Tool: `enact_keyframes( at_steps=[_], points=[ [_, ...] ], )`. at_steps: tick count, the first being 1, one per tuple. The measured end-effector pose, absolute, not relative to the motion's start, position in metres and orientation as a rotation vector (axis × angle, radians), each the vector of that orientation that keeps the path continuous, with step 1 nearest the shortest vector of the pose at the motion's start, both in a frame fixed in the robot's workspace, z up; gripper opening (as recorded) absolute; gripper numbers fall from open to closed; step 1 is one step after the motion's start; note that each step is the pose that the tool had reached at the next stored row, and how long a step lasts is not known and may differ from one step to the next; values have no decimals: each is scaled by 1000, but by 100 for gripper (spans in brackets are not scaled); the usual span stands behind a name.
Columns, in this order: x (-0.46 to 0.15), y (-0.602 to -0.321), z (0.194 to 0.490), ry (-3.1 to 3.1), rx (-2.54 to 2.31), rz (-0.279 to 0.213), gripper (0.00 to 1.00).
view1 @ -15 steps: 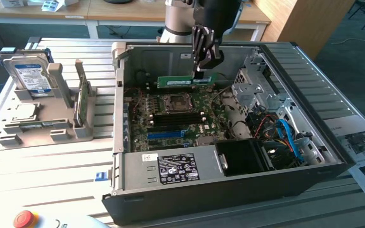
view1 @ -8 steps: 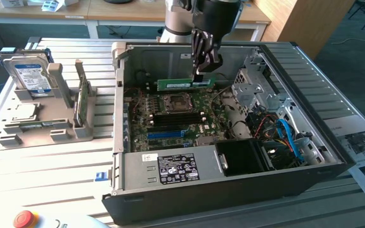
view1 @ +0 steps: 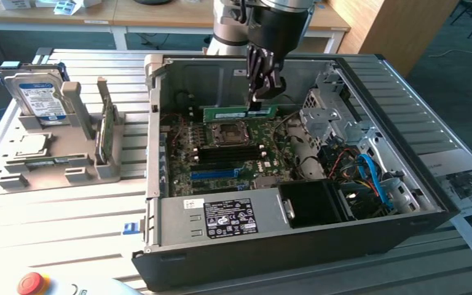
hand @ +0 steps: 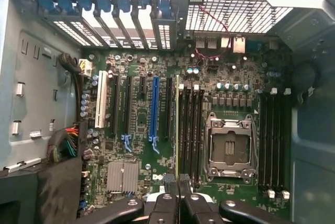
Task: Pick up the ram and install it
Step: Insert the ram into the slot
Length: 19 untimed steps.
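Exterior view: inside the open computer case [view1: 152,153], the jaws are clamped on the top edge of the ram [view1: 232,113], which lies level just above the motherboard [view1: 219,157]. Wrist view: the ram [hand: 177,124] runs edge-on straight out from the jaws, parallel to and just beside the black memory slots [hand: 191,130]

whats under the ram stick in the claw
The motherboard, with black memory slots beside the CPU socket. The ram, held in the claw, covers whatever lies directly beneath.
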<state>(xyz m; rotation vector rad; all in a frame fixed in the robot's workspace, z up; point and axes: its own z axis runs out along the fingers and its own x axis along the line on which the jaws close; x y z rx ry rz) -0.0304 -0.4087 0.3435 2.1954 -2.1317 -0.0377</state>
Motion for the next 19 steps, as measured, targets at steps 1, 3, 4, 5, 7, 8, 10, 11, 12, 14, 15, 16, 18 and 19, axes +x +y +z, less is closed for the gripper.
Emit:
enact_keyframes(
  at_steps=[1, 3, 4, 5, 7, 8, 10, 11, 12, 14, 15, 16, 18, 19],
  points=[
    [-30, -409, 342, -2132, 2195, -38, 12],
    [-30, -409, 340, -2132, 2195, -38, 12],
    [-30, -409, 338, -2132, 2195, -38, 12],
    [-30, -409, 337, -2132, 2195, -38, 12],
    [-30, -408, 335, -2132, 2195, -38, 12],
    [-30, -408, 333, -2132, 2195, -38, 12],
    [-30, -408, 331, -2132, 2195, -38, 12],
    [-30, -408, 330, -2132, 2195, -38, 12],
    [-30, -408, 328, -2132, 2195, -38, 12],
    [-30, -408, 326, -2132, 2195, -38, 12],
    [-30, -408, 324, -2132, 2195, -38, 12],
    [-30, -408, 323, -2132, 2195, -38, 12],
    [-30, -408, 320, -2132, 2195, -38, 12],
    [-30, -408, 319, -2132, 2195, -38, 12]
  ],
)
